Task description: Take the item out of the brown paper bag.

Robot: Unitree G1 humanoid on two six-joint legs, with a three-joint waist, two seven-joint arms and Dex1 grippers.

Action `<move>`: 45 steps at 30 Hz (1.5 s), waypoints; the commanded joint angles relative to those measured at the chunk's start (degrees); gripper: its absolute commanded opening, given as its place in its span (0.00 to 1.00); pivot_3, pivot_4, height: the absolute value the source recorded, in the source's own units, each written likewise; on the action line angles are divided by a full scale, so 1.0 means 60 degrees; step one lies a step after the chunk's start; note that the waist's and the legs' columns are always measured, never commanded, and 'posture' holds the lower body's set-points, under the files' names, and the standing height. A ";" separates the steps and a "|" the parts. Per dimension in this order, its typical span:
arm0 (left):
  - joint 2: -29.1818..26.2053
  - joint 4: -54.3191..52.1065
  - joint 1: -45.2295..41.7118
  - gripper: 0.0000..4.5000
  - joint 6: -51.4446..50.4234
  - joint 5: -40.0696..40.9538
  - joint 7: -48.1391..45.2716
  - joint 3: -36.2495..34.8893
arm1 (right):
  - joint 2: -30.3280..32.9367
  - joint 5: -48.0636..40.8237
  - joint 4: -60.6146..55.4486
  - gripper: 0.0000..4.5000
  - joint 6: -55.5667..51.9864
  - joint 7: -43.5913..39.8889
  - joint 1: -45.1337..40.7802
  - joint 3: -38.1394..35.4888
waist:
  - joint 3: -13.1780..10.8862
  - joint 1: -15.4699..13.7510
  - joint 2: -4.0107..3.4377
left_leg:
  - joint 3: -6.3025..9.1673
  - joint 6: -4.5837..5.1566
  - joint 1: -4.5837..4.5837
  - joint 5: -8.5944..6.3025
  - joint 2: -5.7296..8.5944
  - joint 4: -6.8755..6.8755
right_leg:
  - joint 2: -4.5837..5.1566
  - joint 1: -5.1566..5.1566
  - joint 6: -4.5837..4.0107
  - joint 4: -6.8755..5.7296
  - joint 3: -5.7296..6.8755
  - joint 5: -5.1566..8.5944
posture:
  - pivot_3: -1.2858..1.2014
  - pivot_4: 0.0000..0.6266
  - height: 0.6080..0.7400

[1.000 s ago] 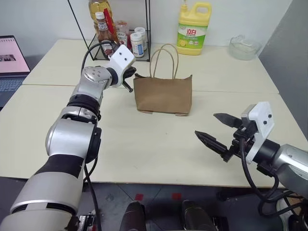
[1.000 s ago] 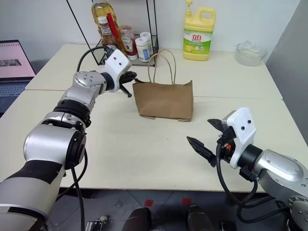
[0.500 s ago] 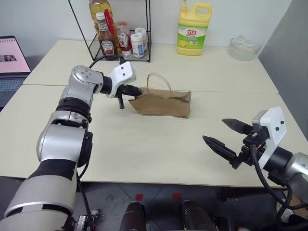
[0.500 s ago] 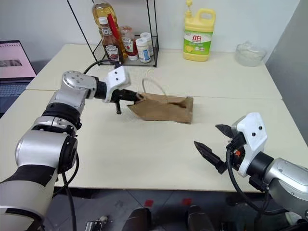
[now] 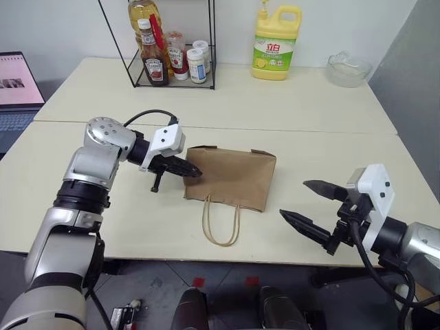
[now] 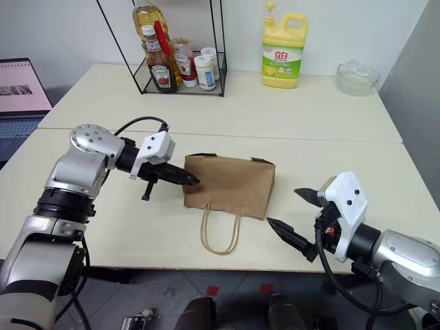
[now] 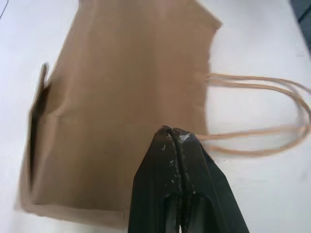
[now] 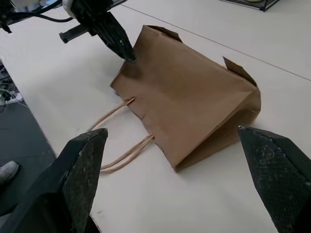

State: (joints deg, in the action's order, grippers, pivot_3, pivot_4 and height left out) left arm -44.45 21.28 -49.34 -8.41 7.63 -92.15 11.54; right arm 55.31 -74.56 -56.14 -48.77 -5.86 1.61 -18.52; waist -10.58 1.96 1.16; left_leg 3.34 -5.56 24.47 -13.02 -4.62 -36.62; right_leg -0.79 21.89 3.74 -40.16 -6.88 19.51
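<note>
Flat on table (image 5: 323, 110) — brown paper bag (image 5: 234, 177)

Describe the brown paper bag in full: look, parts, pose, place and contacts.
The brown paper bag is plain tan kraft paper, creased, with two thin twisted-paper loop handles. It lies flat on its side on the cream table, its mouth and handles toward the near edge and its folded base toward the far side. The left gripper, shut, has its black tips above the bag, not touching it. The open right gripper is apart from it. Nothing of its contents shows.
</note>
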 commanded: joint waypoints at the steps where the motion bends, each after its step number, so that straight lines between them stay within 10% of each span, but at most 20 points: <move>1: -0.0954 -0.1104 0.0156 0.00 0.0315 0.0809 -0.0059 0.0272 | 0.0165 0.0043 -0.0291 1.00 0.0318 -0.0067 -0.0124 0.0055 | 0.0000 -0.0012 0.0000 | 0.0003 0.0000 -0.0001 0.0000 0.0001 -0.0006 | 0.0000 -0.0004 0.0000 -0.0003 0.0001 0.0000 | 0.52 0.24 1.00; 8: -0.1812 -0.2222 0.0543 0.00 0.2449 0.1754 -0.0059 0.1329 | 0.0500 -0.0064 -0.0283 1.00 0.0276 -0.0203 -0.0566 0.0721 | 0.0000 -0.0070 0.0000 | 0.0013 0.0002 -0.0010 -0.0002 0.0004 -0.0037 | 0.0004 -0.0035 0.0000 -0.0007 0.0011 0.0000 | 0.52 0.24 1.00; 18: -0.0706 -0.0708 0.0304 0.59 0.6381 0.0888 -0.0059 0.2444 | 0.0515 0.0462 -0.0151 1.00 0.0248 -0.0662 -0.0908 0.1718 | 0.0001 -0.0044 0.0000 | 0.0013 0.0005 -0.0016 -0.0003 0.0005 -0.0042 | 0.0000 -0.0038 -0.0001 -0.0007 0.0008 0.0000 | 0.52 0.24 1.00; 37: 0.1339 0.2211 -0.0081 0.59 1.0284 -0.1058 0.0276 0.2765 | 0.0391 0.0940 -0.0378 1.00 0.0258 -0.0774 -0.0891 0.2218 | 0.0002 -0.0029 0.0000 | 0.0014 0.0006 -0.0016 -0.0003 0.0008 -0.0044 | -0.0002 -0.0041 -0.0001 -0.0007 0.0007 0.0000 | 0.52 0.24 1.00; 45: 0.1610 0.2105 -0.0084 0.59 1.0014 -0.0963 0.0376 0.2718 | 0.2053 0.2372 -0.0643 1.00 0.0519 -0.2756 -0.0706 0.2550 | 0.0002 -0.0030 -0.0001 | 0.0018 0.0006 -0.0018 -0.0004 0.0007 -0.0045 | -0.0002 -0.0043 0.0000 -0.0008 0.0012 0.0000 | 0.52 0.24 1.00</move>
State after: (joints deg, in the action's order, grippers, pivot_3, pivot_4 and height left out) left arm -34.71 34.86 -48.70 52.17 1.22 -90.41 28.33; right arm 66.66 -62.51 -56.28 -47.36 -19.91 -2.99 -3.11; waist -10.57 1.78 1.15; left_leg 3.45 -5.52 24.37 -13.05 -4.57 -36.90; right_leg -0.80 21.62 3.74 -40.21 -6.81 19.51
